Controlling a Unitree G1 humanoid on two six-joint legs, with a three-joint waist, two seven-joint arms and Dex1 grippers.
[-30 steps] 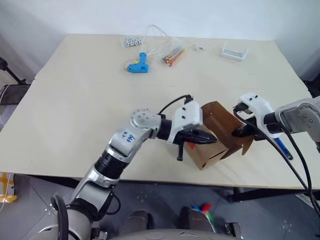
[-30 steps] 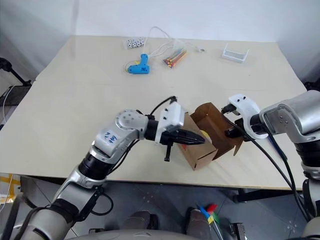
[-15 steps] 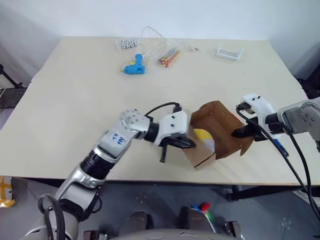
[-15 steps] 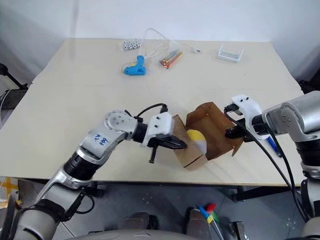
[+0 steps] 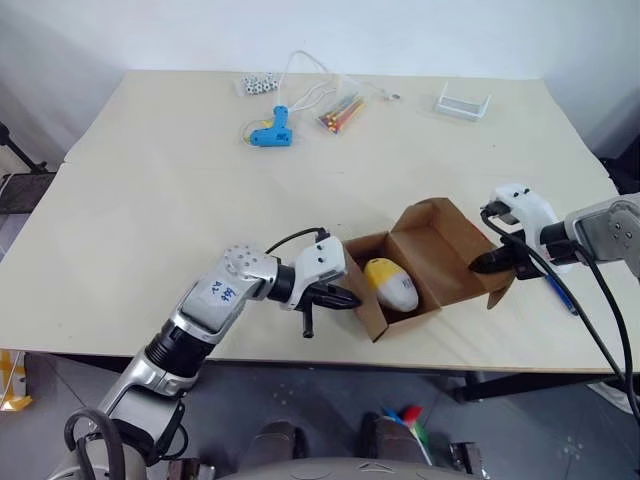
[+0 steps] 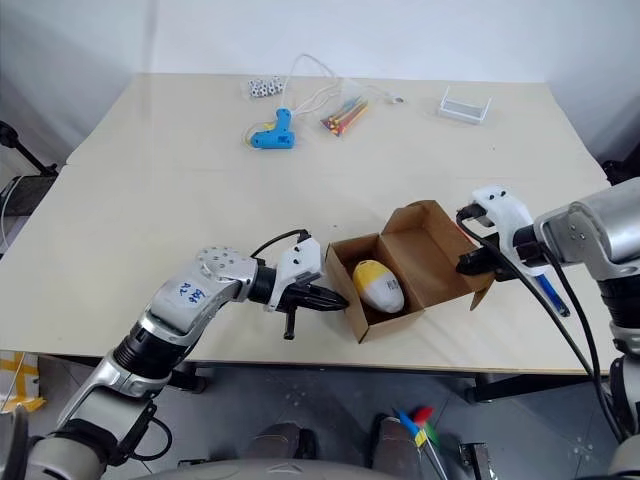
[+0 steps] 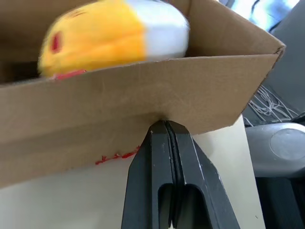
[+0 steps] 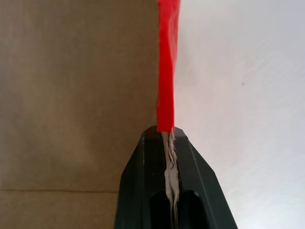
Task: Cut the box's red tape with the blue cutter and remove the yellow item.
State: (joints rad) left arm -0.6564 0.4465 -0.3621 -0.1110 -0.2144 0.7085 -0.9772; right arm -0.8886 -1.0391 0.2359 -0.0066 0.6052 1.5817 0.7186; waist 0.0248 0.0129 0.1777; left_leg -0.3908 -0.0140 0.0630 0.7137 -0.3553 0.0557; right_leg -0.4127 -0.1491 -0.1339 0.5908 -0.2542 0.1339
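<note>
The brown box (image 5: 441, 247) lies open near the table's front edge, its lid flap folded back to the right. Inside it rests the yellow item (image 5: 390, 284), yellow at one end and white at the other, also seen over the cardboard wall (image 7: 109, 38). My left gripper (image 5: 351, 298) is shut and empty, its tips (image 7: 165, 127) against the outside of the box's left wall. My right gripper (image 5: 479, 266) is shut on the edge of the lid flap, where a strip of red tape (image 8: 167, 62) runs. The blue cutter (image 5: 559, 294) lies on the table under my right arm.
At the far side of the table lie a light-blue glue gun (image 5: 272, 133), a bundle of coloured sticks (image 5: 341, 110), a small white tray (image 5: 463, 102), some small white pieces (image 5: 255, 84) and a thin cable. The box sits close to the table's front edge.
My left gripper has drawn back to the left and down, out of the box. The box has settled with its opening upward, so the yellow item now shows. The right gripper kept its hold.
</note>
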